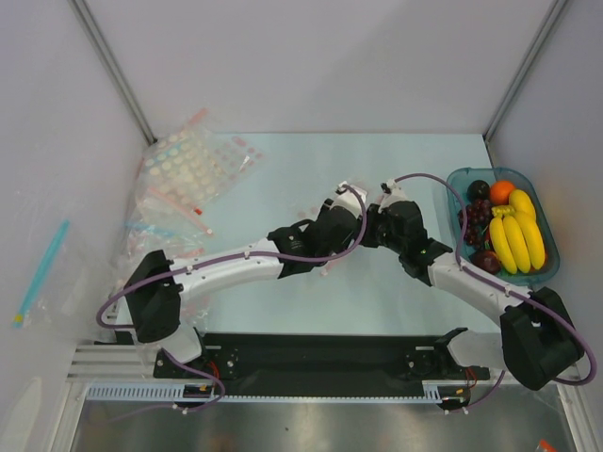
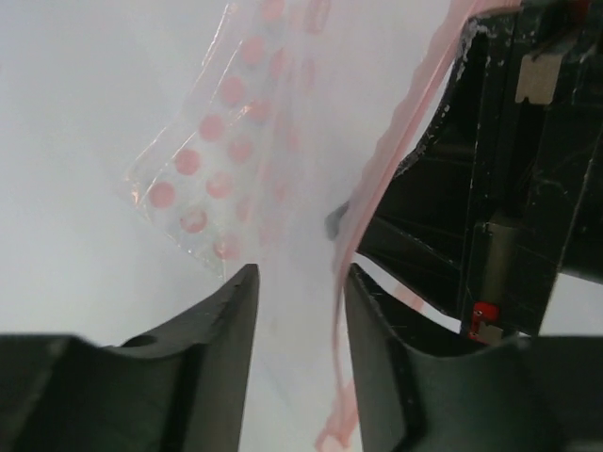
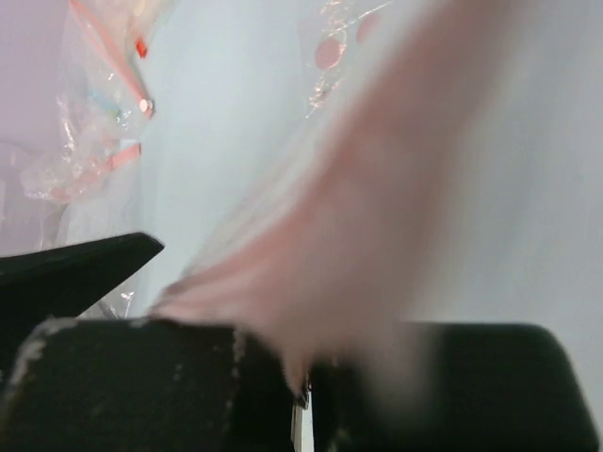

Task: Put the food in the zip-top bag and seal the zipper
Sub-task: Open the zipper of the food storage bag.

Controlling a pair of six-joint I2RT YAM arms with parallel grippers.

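Left wrist view shows the zip-top bag (image 2: 283,217) held up over the middle of the bench (image 1: 301,169); it looks thin, soft and slippery, so the stiffer zipper (image 2: 396,151) is the best place to hold. The left fingers (image 2: 226,330) sit a little apart with the film between them, and the right fingers (image 3: 141,377) are pinched tight on the zipper. All the food (image 1: 516,240) lies in the teal tray (image 1: 554,254) on the right, and the bag looks empty.

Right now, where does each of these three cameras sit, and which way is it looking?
Top external: fixed above and behind, looking down on the table, teal tray, left arm and right arm, bases at bottom.
Left wrist: rides the left arm, looking past its open left tool at the pink zipper.
Right wrist: rides the right arm; its right tool pinches that zipper, a close pink blur.
Shared: both wrist views show the zipper.
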